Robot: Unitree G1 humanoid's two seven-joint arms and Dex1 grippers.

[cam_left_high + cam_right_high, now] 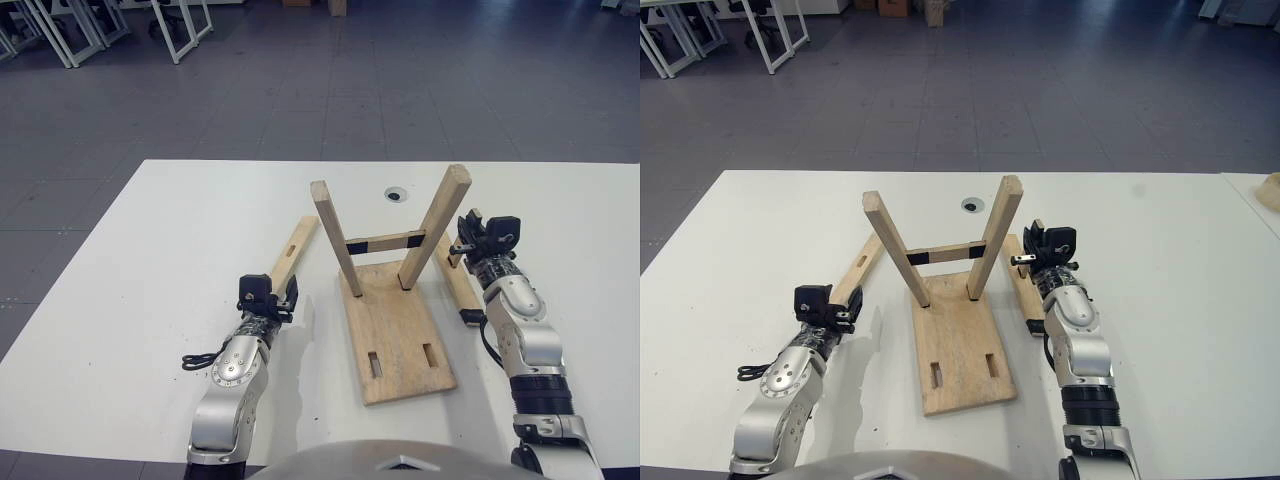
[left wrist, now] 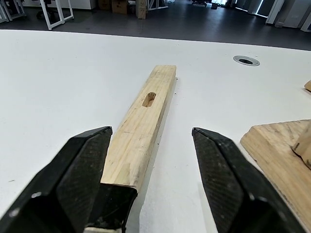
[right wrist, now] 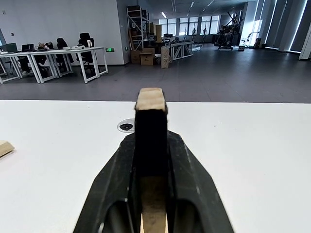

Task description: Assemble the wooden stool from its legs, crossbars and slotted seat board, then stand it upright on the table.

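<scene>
Stool (image 1: 385, 243) half-built — seat board (image 1: 400, 335) flat, two legs (image 1: 335, 240) in its 12 o'clock slots. Right gripper (image 3: 150, 127) clamped on loose crossbar (image 3: 150, 99) at 2; left gripper (image 1: 282, 292) spread astride loose leg (image 1: 295, 250) at 9 o'clock — centre before closing.

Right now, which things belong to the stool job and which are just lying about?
Stool job: seat board, two slotted-in legs, crossbar between them, loose leg by left gripper, another leg by right gripper, wooden piece it holds.
Lying about: cable hole, desks behind.
</scene>
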